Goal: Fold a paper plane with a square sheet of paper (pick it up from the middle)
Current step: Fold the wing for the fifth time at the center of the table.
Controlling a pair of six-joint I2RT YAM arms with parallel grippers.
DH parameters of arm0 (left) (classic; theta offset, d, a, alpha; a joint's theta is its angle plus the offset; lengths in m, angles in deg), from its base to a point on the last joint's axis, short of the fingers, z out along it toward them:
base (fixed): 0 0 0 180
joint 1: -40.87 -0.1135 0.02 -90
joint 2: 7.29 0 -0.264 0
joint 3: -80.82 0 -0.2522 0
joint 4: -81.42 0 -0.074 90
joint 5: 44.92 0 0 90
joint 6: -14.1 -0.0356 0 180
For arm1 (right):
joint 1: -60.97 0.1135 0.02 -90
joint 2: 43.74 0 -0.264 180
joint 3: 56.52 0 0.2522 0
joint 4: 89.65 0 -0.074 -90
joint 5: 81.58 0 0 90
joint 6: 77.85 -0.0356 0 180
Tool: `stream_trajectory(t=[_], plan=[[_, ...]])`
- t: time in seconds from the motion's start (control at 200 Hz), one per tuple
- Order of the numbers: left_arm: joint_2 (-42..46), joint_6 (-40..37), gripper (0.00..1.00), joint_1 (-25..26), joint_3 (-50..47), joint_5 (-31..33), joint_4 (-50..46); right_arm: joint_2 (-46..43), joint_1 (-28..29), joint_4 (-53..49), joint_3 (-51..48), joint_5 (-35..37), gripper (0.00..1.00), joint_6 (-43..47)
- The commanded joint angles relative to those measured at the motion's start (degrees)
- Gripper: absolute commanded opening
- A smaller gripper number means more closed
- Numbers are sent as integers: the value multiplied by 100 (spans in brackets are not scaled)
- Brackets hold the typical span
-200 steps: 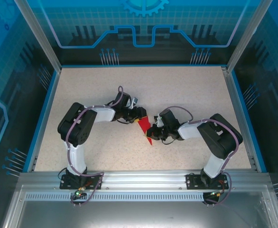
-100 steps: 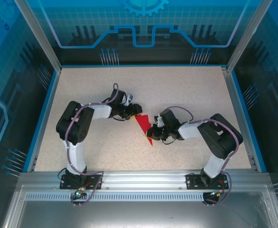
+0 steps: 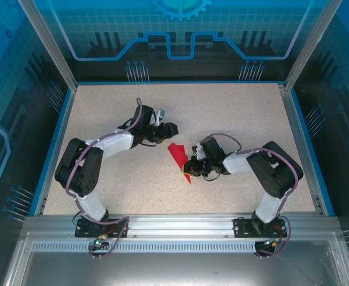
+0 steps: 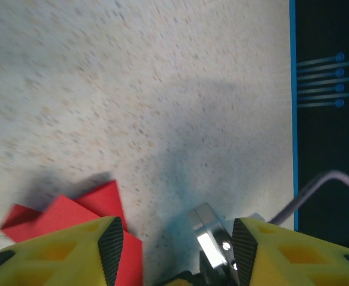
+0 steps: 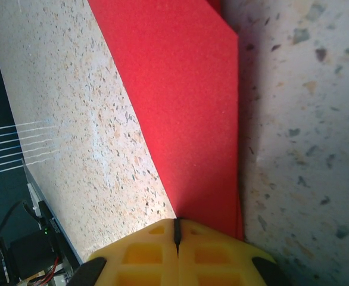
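Paper plane [image 3: 177, 156]: right pincer [image 3: 190, 166] clenched on edge; left pincer [image 3: 172, 129] released, apart; open table [image 3: 240, 113] around.

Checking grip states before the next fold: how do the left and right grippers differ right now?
Left gripper: jaws open, nothing between them; right gripper: jaws shut on the edge of the red paper. Left gripper sits apart from the paper; right gripper touches it. Both have yellow fingers.

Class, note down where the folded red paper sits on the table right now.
In the top view the folded bright red paper lies centrally, its near end in the shut right pincer, the open left pincer just behind it.
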Motion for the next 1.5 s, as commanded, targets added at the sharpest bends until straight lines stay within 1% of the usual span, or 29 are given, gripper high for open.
stream_trajectory(t=[0.0,0.09,0.195,0.345,0.475,0.555,0.67,0.8,0.895,0.955,1.0,1.06,1.165,1.32,1.495], plan=[[-269,213,54,384,-114,-235,40,171,80,-290,-28,-100,4,43],[-562,300,54,574,-88,-250,172,132,83,-249,-33,-117,5,40],[-887,415,54,605,-80,-222,330,15,80,-227,-51,-128,5,37],[-1215,325,52,590,-27,141,152,-234,78,-226,-39,-222,7,71],[-1248,196,52,594,-69,223,-31,-579,82,-413,24,-37,11,123],[-1208,158,52,596,-120,239,-77,-638,71,-551,142,53,12,191],[-1186,180,51,596,-165,221,-50,-480,64,-762,337,232,12,231],[-1200,178,52,589,-116,230,-84,-103,95,-524,353,-89,13,100],[-1221,163,51,594,-69,232,-141,-20,152,-612,270,-111,14,100],[-1230,162,51,594,-62,251,-171,-30,186,-970,263,24,13,214],[-1230,155,51,589,-67,268,-183,-91,196,-1246,223,277,14,302],[-1246,146,51,583,-57,268,-215,-158,182,-1384,101,439,13,357],[-1263,136,51,575,-70,295,-215,-312,135,-1292,-110,394,14,354],[-1304,133,51,555,-79,294,-202,-566,123,-1351,-107,279,14,403],[-1301,145,51,554,-84,235,-179,-894,251,-1386,159,58,16,478]])
